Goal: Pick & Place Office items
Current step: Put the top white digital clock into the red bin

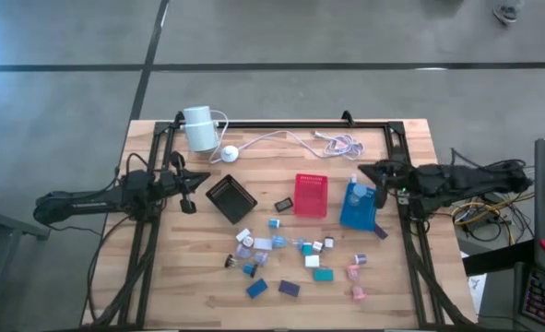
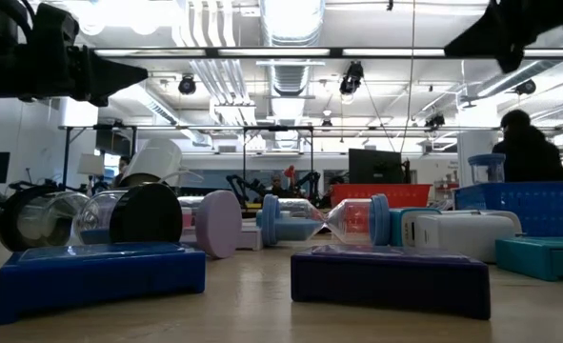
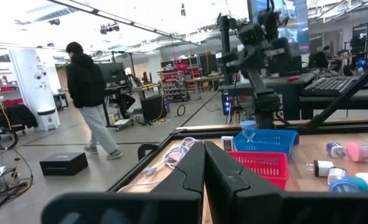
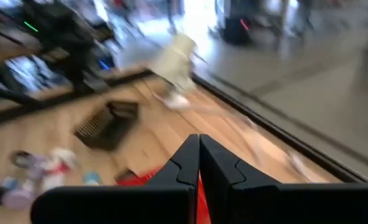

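The office items [image 1: 290, 258] are small teal, blue, purple, white, pink and black pieces scattered on the near middle of the table. In the low view a blue block [image 2: 100, 276] and a purple block [image 2: 391, 276] lie flat in front. One clear, blue-capped piece [image 1: 353, 189] stands in the blue tray [image 1: 360, 214]. My left gripper [image 1: 203, 177] [image 3: 203, 163] hovers shut, left of the black tray [image 1: 231, 198]. My right gripper [image 1: 362, 170] [image 4: 199, 152] hovers shut above the blue tray's far edge. Neither touches anything.
A red tray [image 1: 312, 194] sits between the black and blue trays. A white cylinder [image 1: 198, 127] with its cable [image 1: 295, 138] lies near the far edge. A black frame [image 1: 281, 124] borders the table. A person [image 3: 90, 99] walks in the room beyond.
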`<state>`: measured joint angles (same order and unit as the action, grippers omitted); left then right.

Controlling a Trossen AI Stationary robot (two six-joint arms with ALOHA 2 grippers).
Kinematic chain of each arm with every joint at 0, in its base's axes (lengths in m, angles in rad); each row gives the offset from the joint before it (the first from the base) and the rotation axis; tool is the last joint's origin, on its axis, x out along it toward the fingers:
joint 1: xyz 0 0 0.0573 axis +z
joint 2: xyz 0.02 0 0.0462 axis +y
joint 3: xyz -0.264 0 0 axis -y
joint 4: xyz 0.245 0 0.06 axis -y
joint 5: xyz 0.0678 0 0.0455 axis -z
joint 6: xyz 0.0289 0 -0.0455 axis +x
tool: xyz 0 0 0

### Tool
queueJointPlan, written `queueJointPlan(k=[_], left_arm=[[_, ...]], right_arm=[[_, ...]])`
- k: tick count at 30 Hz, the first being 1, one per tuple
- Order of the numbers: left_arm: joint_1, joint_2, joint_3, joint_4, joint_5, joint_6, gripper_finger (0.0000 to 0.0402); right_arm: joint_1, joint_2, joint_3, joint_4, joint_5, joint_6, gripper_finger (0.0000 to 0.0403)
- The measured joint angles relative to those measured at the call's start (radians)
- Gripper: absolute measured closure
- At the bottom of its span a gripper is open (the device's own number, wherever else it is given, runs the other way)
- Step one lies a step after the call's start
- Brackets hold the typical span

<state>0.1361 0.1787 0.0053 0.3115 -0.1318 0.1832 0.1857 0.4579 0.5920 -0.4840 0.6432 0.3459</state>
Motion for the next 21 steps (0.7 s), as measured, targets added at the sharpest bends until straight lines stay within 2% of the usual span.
queueJointPlan(k=[5, 12, 17, 21], left_arm=[[0.000, 0.000, 0.000, -0.002, 0.000, 0.000, 0.0392], [0.000, 0.000, 0.000, 0.000, 0.000, 0.000, 0.0392], [0.000, 0.000, 0.000, 0.002, 0.000, 0.000, 0.0392], [0.000, 0.000, 0.000, 0.002, 0.000, -0.001, 0.0392]], right_arm=[[-0.015, 0.146, 0.209, -0.354, 0.012, 0.151, 0.0394], [-0.044, 0.298, 0.373, -0.595, -0.015, 0.230, 0.0394], [-0.191, 0.438, 0.523, -0.799, -0.126, 0.222, 0.0394], [-0.360, 0.540, 0.617, -0.823, -0.253, 0.106, 0.0394]])
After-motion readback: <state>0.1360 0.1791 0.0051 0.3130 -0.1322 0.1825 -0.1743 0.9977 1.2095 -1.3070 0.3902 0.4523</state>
